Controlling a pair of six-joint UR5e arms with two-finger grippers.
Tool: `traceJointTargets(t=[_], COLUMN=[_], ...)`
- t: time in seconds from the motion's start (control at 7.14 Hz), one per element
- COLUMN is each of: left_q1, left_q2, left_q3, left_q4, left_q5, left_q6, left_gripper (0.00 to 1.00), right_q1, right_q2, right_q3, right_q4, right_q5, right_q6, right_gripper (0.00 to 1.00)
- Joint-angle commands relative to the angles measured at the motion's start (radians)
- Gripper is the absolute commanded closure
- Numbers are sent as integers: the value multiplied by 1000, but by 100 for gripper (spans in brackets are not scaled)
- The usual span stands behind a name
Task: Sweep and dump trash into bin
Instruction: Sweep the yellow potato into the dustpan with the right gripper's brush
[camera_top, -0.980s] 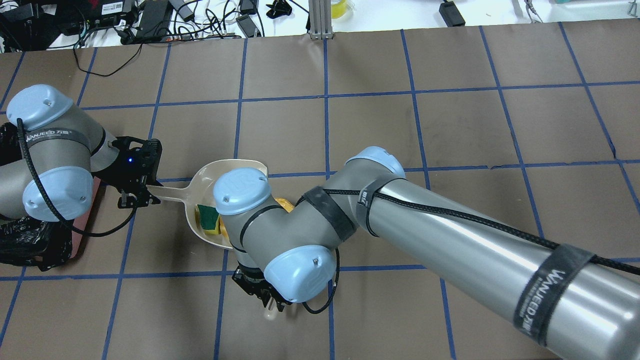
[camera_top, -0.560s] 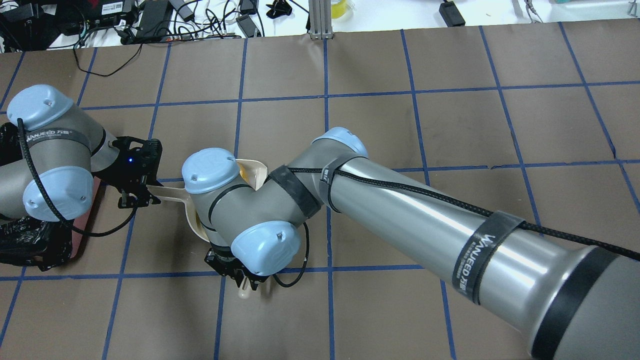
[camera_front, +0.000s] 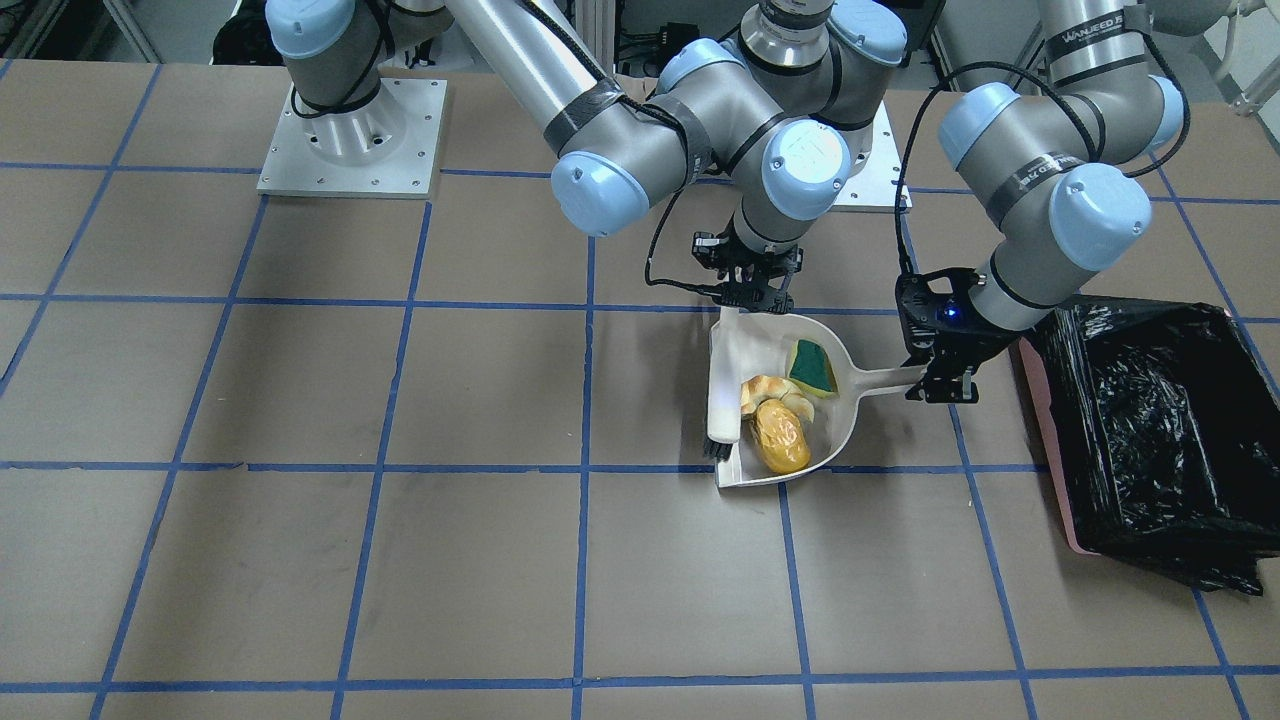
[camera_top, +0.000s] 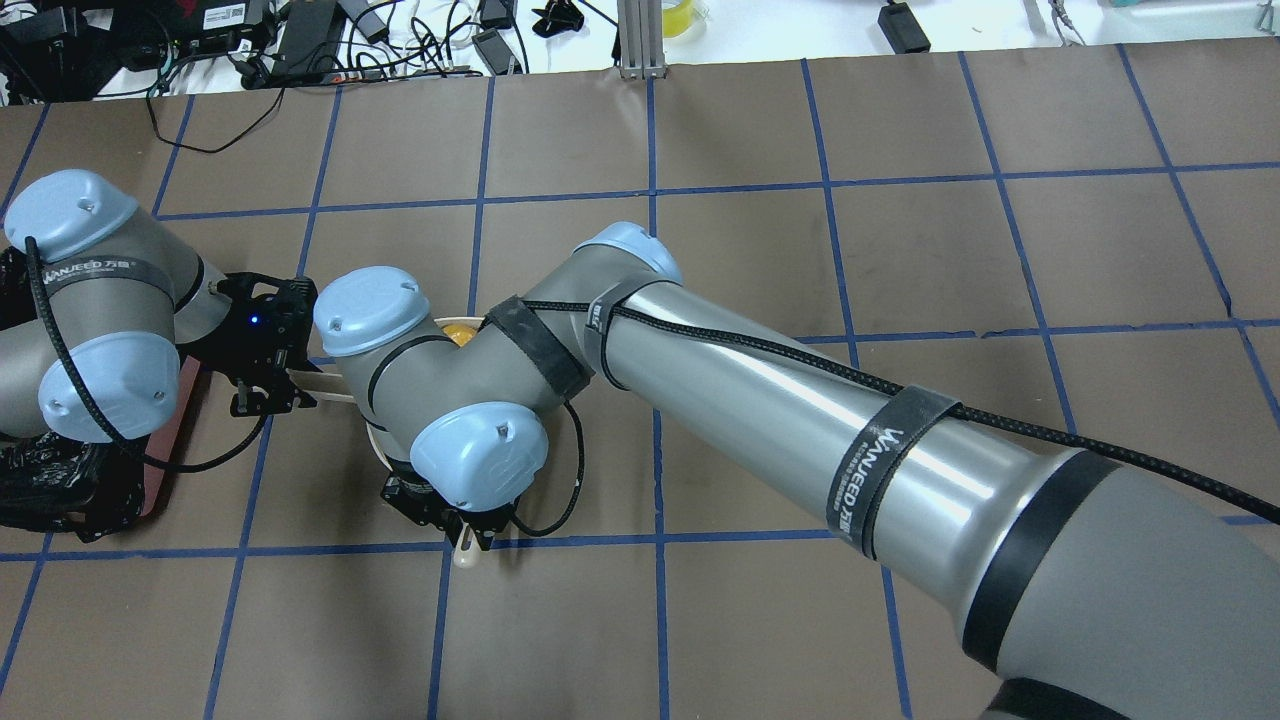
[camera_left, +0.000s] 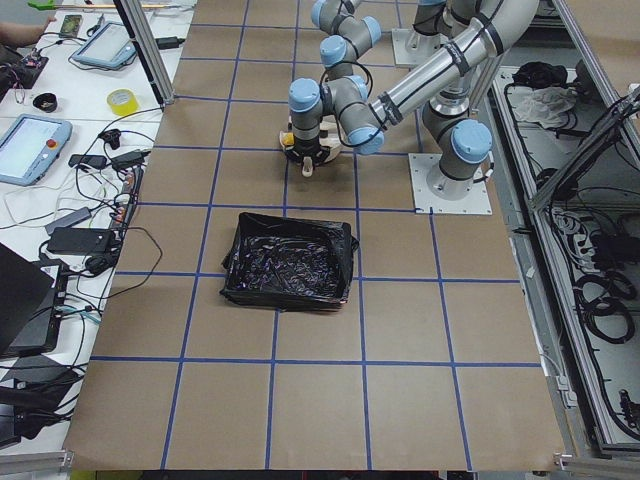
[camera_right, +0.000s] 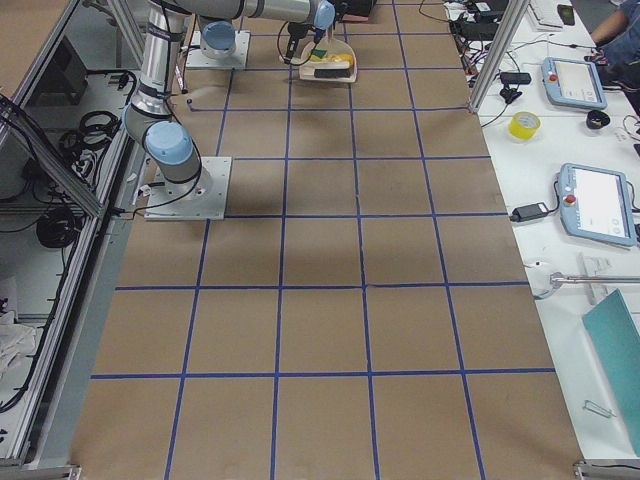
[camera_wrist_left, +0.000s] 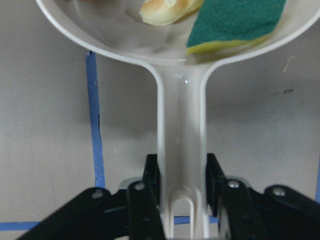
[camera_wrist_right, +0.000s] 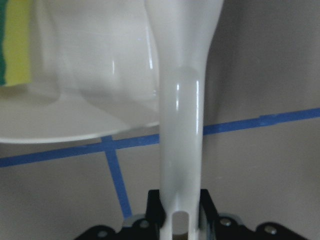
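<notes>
Front: facing the arm bases (camera_front: 350, 130) at 12 o'clock, looking steeply down.
Overhead: looking forward from behind them.
Sides: watching from the far table (camera_left: 300, 400) ends.
Wrists: sitting close to the dustpan (camera_wrist_left: 181, 150), sharing it with all.

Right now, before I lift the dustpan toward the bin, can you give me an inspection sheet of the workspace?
surface: brown table with a blue tape grid, no spills seen.
job's things: potato-like lump, croissant-like piece and sponge wedge all lie in the dustpan; brush lies across its open edge; bin beside the left arm, no trash seen inside.
clutter: nothing seen.
grippers: left gripper shut on the dustpan handle; right gripper shut on the brush handle.
cables: black cable strapped along the right arm; loose cable on the table's far edge.
surroundings: benches with teach pendants and a yellow tape roll.
</notes>
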Motion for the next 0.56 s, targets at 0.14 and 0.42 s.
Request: traceJointTargets(t=[0.14, 0.42], left_q1=[45, 112], left_q2=[1, 7], left_q3=[9, 26], left_q4=[-9, -10], left_q5=[-9, -69], left_q6=[28, 28], left_gripper=[100, 100], right_q1=[-67, -233], right_q2=[-106, -181], right_q3=[3, 12], right_q4=[203, 289], right_q5=[-133, -140], right_q6=[-143, -279], right_gripper=[100, 100])
